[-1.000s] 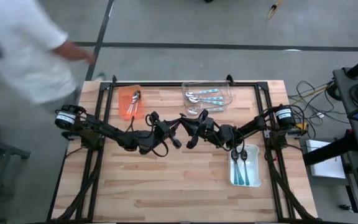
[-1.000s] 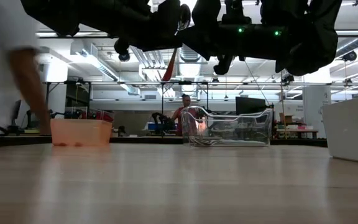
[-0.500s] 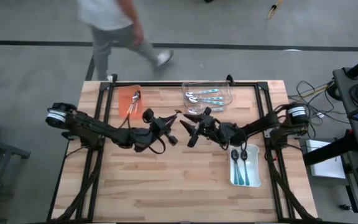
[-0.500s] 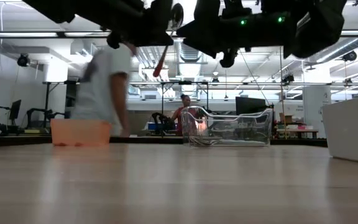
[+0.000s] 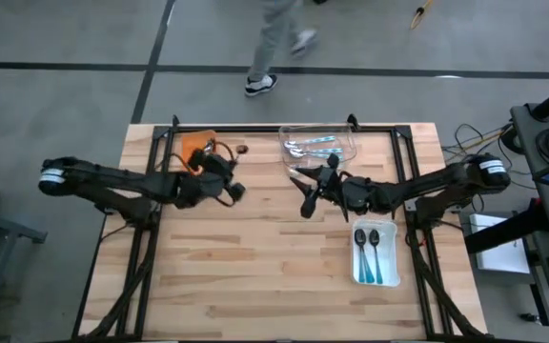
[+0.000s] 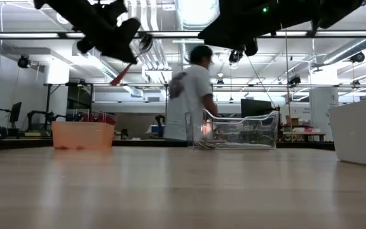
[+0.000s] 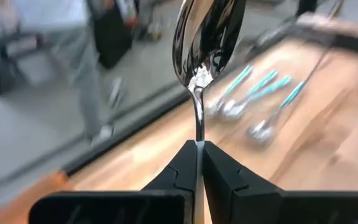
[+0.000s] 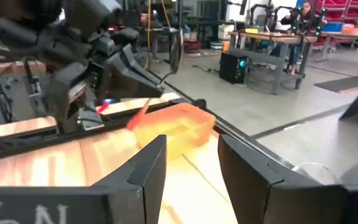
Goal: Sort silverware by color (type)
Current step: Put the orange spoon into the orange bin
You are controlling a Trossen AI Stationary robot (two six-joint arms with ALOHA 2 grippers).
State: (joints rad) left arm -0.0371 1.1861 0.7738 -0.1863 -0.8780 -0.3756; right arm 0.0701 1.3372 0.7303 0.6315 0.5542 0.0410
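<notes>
My left gripper [image 5: 225, 164] hovers above the table beside the orange tray [image 5: 196, 143] and is shut on an orange-handled spoon [image 6: 132, 60]. The spoon's shiny bowl [image 7: 207, 31] stands beyond the fingertips. My right gripper [image 5: 307, 195] hangs open over the table just in front of the clear tray [image 5: 320, 145], touching nothing. Several teal-handled spoons [image 5: 315, 143] lie in the clear tray. Two more teal spoons [image 5: 374, 250] lie in the white tray [image 5: 394, 276]. The right wrist view shows the left gripper [image 8: 104, 59] and the orange handle [image 8: 140, 113] above the orange tray [image 8: 176, 127]. My left gripper pinches the spoon's thin metal neck [image 7: 198, 138], just below the bowl, between its two fingertips [image 7: 182, 165]. The spoon is lifted clear of the table. It is tilted, with the bowl [image 6: 145, 42] high and the orange handle [image 6: 119, 77] slanting down below the fingers.
A person [image 6: 189, 89] walks past beyond the table's far edge. A black frame rail [image 5: 284, 129] runs along the far edge and both sides. Bare wood [image 5: 255, 276] fills the near half of the table, except for the white tray at the right.
My left gripper has drawn away from the right gripper at the table's centre, going toward the far left and the orange tray with the spoon held shut in it. My right gripper has shifted slightly toward the right and far side. A person has walked from left to right behind the table.
</notes>
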